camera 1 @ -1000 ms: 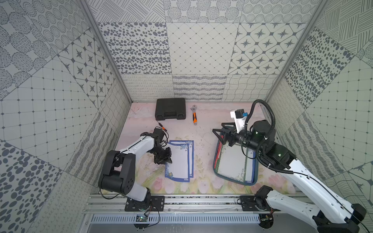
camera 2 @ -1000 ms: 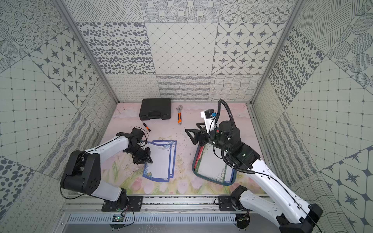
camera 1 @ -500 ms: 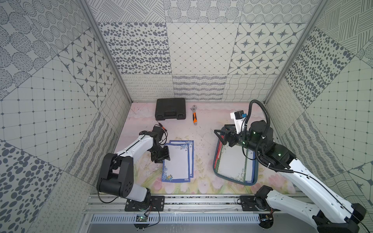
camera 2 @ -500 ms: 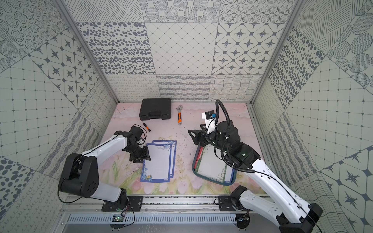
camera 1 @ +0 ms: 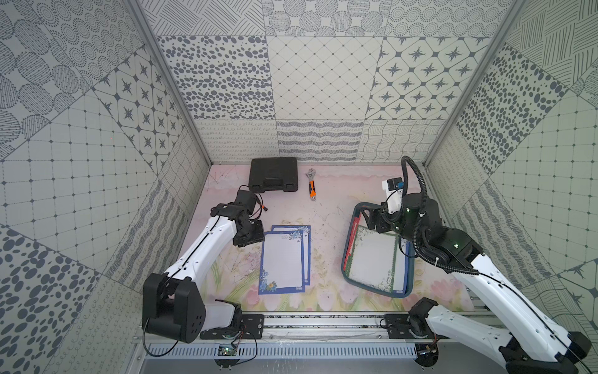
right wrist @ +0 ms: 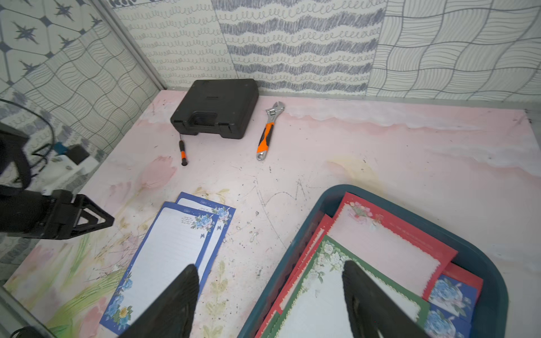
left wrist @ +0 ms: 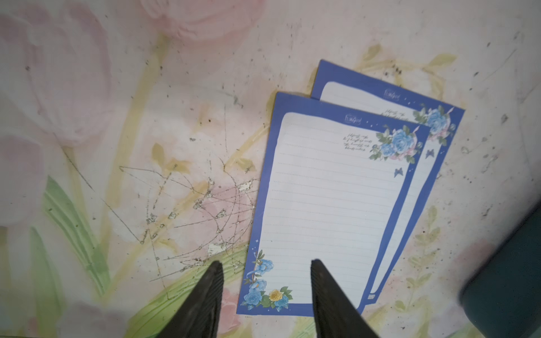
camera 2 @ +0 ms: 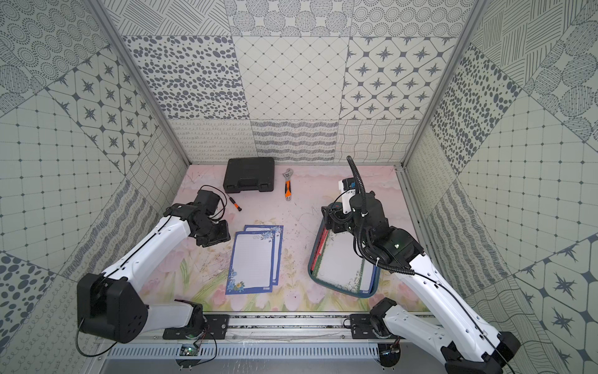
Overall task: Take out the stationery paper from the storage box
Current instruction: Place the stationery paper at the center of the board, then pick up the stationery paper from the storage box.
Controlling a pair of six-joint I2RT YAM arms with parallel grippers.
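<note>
Paper [camera 1: 372, 259] is only partly out of the box [right wrist: 494, 295]. A green sheet [right wrist: 322, 292] tops the stack inside, with red sheets [right wrist: 389, 243] and some blue ones beneath it. Two blue sheets [camera 1: 283, 259] lie overlapped on the table [camera 1: 330, 220], well apart from the box. The left gripper [left wrist: 265, 262] sits just beside a far corner of them, jaws spread, holding nothing. The right gripper [right wrist: 269, 265] hangs over the box's far end, jaws spread wide and empty; it is well above the stack.

The step in hand looks like picking the next sheet, probably the green one. That calls for lowering a finger onto its edge, working it clear of the sheets below, then pinching that one alone. Flat, thin paper gives little to grab, and two sheets may come up together.
</note>
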